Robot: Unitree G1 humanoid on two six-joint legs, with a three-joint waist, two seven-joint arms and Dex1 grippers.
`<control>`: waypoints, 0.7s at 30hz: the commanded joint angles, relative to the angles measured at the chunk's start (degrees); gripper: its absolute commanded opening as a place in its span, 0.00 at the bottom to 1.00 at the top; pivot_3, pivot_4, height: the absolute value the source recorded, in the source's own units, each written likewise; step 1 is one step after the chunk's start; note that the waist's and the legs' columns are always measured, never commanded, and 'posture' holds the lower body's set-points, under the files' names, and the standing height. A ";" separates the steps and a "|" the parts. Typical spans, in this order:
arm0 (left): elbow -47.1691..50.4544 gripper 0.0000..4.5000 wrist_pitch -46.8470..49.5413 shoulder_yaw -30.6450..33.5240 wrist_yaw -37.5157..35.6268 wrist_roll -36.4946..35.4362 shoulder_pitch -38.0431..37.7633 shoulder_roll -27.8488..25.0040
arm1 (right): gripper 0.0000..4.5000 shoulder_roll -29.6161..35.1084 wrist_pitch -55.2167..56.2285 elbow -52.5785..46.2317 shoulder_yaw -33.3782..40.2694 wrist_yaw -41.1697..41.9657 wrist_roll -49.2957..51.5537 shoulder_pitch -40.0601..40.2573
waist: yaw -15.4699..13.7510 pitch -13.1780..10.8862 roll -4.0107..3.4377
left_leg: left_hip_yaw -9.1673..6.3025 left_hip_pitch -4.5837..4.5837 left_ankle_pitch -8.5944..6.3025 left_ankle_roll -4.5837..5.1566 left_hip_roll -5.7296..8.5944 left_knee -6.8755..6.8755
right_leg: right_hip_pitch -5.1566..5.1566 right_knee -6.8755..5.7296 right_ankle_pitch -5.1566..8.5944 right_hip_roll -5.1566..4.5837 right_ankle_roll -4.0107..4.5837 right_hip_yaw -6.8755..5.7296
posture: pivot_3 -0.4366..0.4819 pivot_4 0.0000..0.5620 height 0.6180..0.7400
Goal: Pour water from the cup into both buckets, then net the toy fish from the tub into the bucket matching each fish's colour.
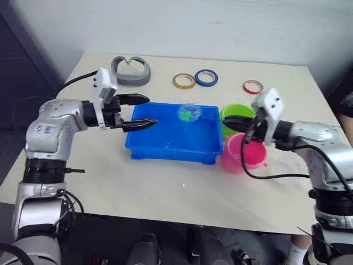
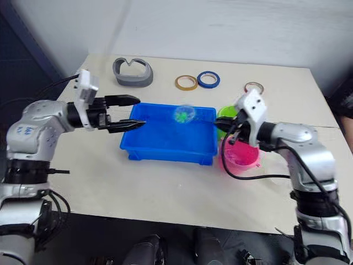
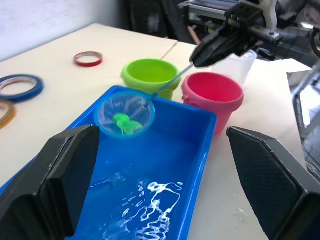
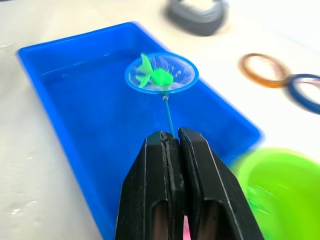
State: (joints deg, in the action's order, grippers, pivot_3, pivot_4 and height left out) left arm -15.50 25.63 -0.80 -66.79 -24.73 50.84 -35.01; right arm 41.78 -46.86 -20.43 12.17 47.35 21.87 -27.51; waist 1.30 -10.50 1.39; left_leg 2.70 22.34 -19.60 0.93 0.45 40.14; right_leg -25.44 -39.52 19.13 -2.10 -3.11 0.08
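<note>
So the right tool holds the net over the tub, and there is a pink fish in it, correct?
Not quite: the fish in the net is green, as the right wrist view shows. The right tool does hold the net over the tub.

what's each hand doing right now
Left hand: open, empty.
Right hand: shut on the net handle, green fish inside.

Green fish [image 4: 159, 77], blue-rimmed net [image 4: 161, 73], blue tub [image 1: 165, 144]
</note>
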 commanded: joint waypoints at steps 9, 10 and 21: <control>-11.88 0.99 -8.50 -2.81 -6.26 3.21 8.13 7.86 | 0.00 10.84 5.85 -6.92 9.20 -6.66 -6.08 10.69 | 0.28 0.00 0.00 | 0.09 -0.07 0.02 -0.03 0.00 -0.02 | 0.00 -0.03 0.00 0.05 0.00 0.14 | 0.48 0.27 1.00; -12.05 0.99 -8.65 -2.83 -6.40 3.34 8.22 8.15 | 0.00 11.95 8.65 -6.33 8.13 -6.91 -8.10 11.51 | 0.26 0.00 0.00 | 0.09 -0.07 0.02 -0.04 0.00 -0.02 | 0.00 -0.01 0.00 0.05 0.00 0.14 | 0.48 0.27 1.00; -9.98 0.99 -8.00 -1.36 -5.62 3.90 6.69 7.14 | 0.00 33.04 66.54 13.21 -7.44 -21.10 -49.74 14.54 | 0.32 0.00 0.00 | 0.26 -0.14 0.02 -0.03 -0.01 -0.04 | -0.01 0.03 0.00 0.11 0.00 0.28 | 0.48 0.27 1.00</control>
State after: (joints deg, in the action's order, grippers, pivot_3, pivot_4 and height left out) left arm -27.65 17.64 -3.32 -72.76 -20.86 57.50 -27.03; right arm 72.51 12.83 -9.55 4.79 30.96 -21.57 -11.14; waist 1.62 -10.51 1.39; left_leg 3.00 22.18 -19.58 0.89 0.44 40.12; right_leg -25.47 -39.50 19.13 -2.00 -3.12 0.39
